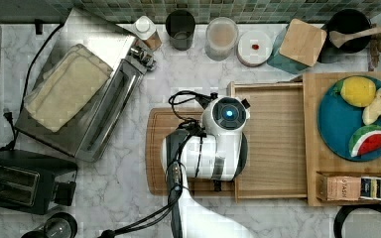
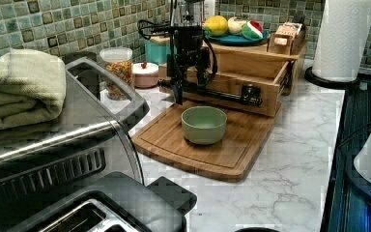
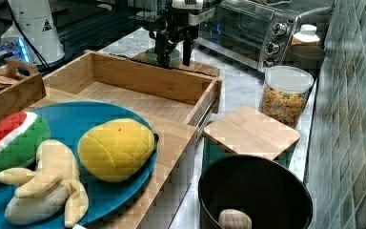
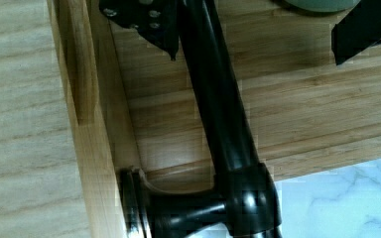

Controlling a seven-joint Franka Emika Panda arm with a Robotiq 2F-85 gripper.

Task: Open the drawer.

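Behind green bowl [image 2: 204, 124], bare drawer [image 3: 138, 102]

In the top view, the white arm body covers your claw and most of the long black pipe-style bar handle [image 4: 218, 114]. It also hides the pale green round bowl [image 2: 204, 124] on the flat darker wooden cutting board [image 1: 157, 148]. In the wrist view, the handle runs off the lower edge of the frame. One black fingertip [image 4: 362, 29] is cut by the frame's upper right corner.
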